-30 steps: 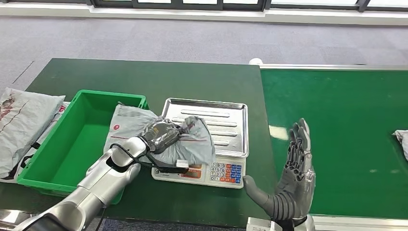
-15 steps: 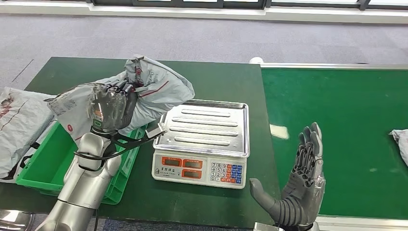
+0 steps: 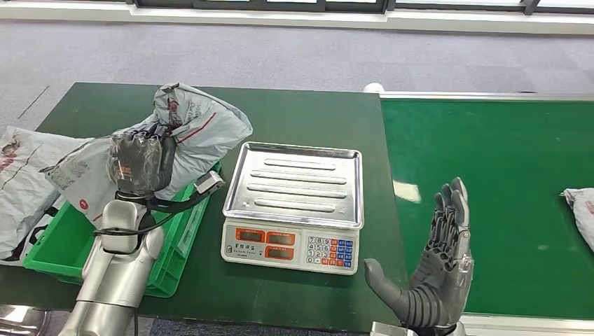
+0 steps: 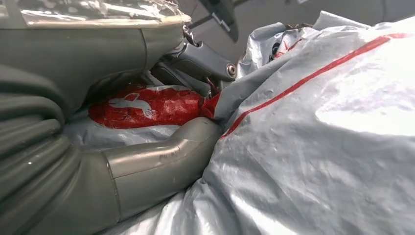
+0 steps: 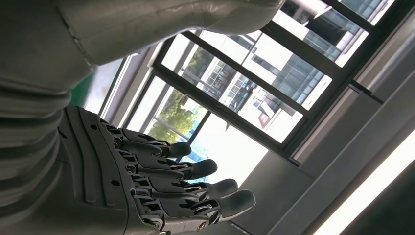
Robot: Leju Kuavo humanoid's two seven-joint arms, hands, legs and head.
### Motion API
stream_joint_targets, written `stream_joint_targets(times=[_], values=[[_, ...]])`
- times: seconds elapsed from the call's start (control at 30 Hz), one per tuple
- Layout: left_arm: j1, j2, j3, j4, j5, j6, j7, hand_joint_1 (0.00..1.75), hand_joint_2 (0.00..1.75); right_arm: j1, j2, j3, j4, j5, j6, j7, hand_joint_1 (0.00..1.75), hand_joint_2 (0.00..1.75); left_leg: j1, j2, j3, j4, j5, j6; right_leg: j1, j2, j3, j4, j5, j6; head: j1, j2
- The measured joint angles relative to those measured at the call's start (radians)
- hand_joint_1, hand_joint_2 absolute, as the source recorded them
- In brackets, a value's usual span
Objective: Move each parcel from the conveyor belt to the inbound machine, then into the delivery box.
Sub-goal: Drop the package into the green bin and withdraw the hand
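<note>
1. Since the earlier frames, the grey parcel (image 3: 189, 133) is seen lifted off the scale tray and carried leftward; it is now held above the far right corner of the green delivery box (image 3: 70, 241), a little further left and lower than half a second ago.
2. The left robot hand (image 3: 140, 162) is clamped on the parcel, its fingers wrapped around bunched plastic; in the left wrist view the thumb (image 4: 156, 164) is pressed against the grey film beside a red printed patch.
3. The right robot hand (image 3: 434, 269) is held upright with fingers apart and nothing in it, near the edge of the conveyor belt (image 3: 504, 175); it is hardly shifted over the last half second.
4. The weighing scale (image 3: 294, 203), taken here as the inbound machine, is left bare on the dark green counter (image 3: 294, 115).
5. The step in hand is judged to be the transfer from machine to box: weighing is done, the drop is not.
6. The next move is judged to call for the parcel to be brought further left over the box's open middle, lowered, and only then released, since part of it hangs outside the rim.
7. Another parcel (image 3: 580, 210) is seen on the belt at the far right, and a further grey bag (image 3: 24, 182) lies left of the box.
</note>
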Motion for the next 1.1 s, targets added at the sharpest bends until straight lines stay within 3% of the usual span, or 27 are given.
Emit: stream_joint_targets(times=[0.13, 0.17, 0.23, 0.27, 0.3, 0.37, 0.47, 0.63, 0.8, 0.93, 1.03, 1.1], values=[[0.000, -0.003, 0.037, 0.049, 0.010, -0.053, 0.017, 1.72, 1.75, 0.000, 0.000, -0.005, 0.000, 0.010, 0.011, 0.011, 0.00, 1.75, 0.000, 0.000, 0.000, 0.000, 0.000, 0.000, 0.000, 0.000, 0.000, 0.000, 0.000, 0.000, 0.000, 0.000], [0.000, -0.004, 0.051, 0.071, 0.017, -0.068, 0.022, 1.44, 1.75, 0.001, 0.001, -0.007, 0.000, 0.011, 0.013, 0.015, 0.00, 1.75, 0.000, 0.001, 0.000, 0.000, 0.000, 0.000, 0.000, 0.000, -0.001, 0.000, 0.000, 0.000, 0.000, 0.000], [0.000, -0.006, 0.080, 0.120, 0.031, -0.097, 0.040, 0.58, 1.75, 0.002, 0.001, -0.013, 0.000, 0.012, 0.015, 0.020, 0.00, 1.75, 0.000, 0.001, 0.000, 0.000, 0.000, 0.000, 0.000, 0.000, -0.001, 0.000, 0.000, 0.000, 0.000, 0.000], [0.001, -0.007, 0.096, 0.148, 0.040, -0.109, 0.050, 0.17, 1.31, 0.003, 0.001, -0.016, 0.000, 0.012, 0.017, 0.021, 0.00, 1.75, 0.000, 0.001, 0.000, 0.000, 0.000, 0.000, 0.000, 0.000, -0.001, 0.000, 0.000, 0.000, 0.000, 0.000], [0.003, -0.008, 0.113, 0.177, 0.052, -0.117, 0.057, 0.00, 0.87, 0.004, 0.001, -0.020, 0.000, 0.013, 0.020, 0.022, 0.00, 1.75, 0.000, 0.001, 0.000, 0.000, 0.000, 0.000, 0.000, 0.000, -0.001, 0.000, 0.000, 0.000, 0.000, 0.000], [0.011, -0.009, 0.148, 0.230, 0.093, -0.106, 0.057, 0.00, 0.00, 0.005, 0.001, -0.026, 0.000, 0.014, 0.027, 0.023, 0.00, 1.75, 0.000, 0.001, 0.000, 0.000, 0.000, 0.000, 0.000, 0.001, -0.001, 0.000, 0.000, 0.000, 0.000, 0.000], [0.017, -0.014, 0.201, 0.270, 0.204, -0.058, 0.017, 0.00, 0.00, 0.002, 0.002, -0.034, 0.000, 0.021, 0.039, 0.024, 0.00, 1.75, 0.000, 0.001, 0.001, -0.001, 0.000, 0.000, -0.001, 0.001, 0.000, 0.000, 0.000, 0.000, 0.000, 0.000], [0.041, -0.050, 0.293, 0.219, 0.567, -0.006, -0.171, 0.00, 0.00, -0.001, 0.002, -0.039, 0.003, 0.039, 0.041, 0.037, 0.00, 1.75, -0.002, 0.005, 0.007, -0.003, -0.005, 0.000, -0.004, 0.003, 0.007, 0.000, -0.004, 0.000, 0.000, 0.000], [0.064, -0.079, 0.341, 0.161, 0.663, 0.007, -0.225, 0.00, 0.00, -0.001, 0.002, -0.040, 0.006, 0.041, 0.040, 0.037, 0.00, 1.75, -0.003, 0.002, 0.013, -0.003, -0.007, 0.001, -0.005, 0.001, 0.013, 0.000, -0.007, 0.001, 0.000, 0.000], [0.105, -0.150, 0.415, 0.071, 1.027, 0.037, -0.429, 0.00, 0.00, -0.002, 0.014, -0.040, 0.017, 0.062, 0.024, 0.039, 0.00, 1.75, -0.004, 0.003, 0.012, -0.004, -0.012, 0.001, -0.006, 0.002, 0.018, 0.000, -0.012, 0.001, 0.000, 0.000], [0.169, -0.196, 0.439, -0.024, 1.289, 0.021, -0.477, 0.00, 0.00, -0.001, 0.023, -0.040, 0.028, 0.089, -0.010, 0.049, 0.00, 1.75, -0.005, 0.002, 0.023, -0.004, -0.014, 0.003, -0.007, 0.001, 0.024, 0.000, -0.016, 0.002, 0.000, 0.000], [0.207, -0.212, 0.438, -0.071, 1.332, 0.021, -0.483, 0.00, 0.00, 0.000, 0.026, -0.040, 0.032, 0.093, -0.018, 0.052, 0.00, 1.75, -0.005, -0.001, 0.026, -0.004, -0.014, 0.003, -0.008, -0.002, 0.025, 0.000, -0.017, 0.003, 0.000, 0.000]])
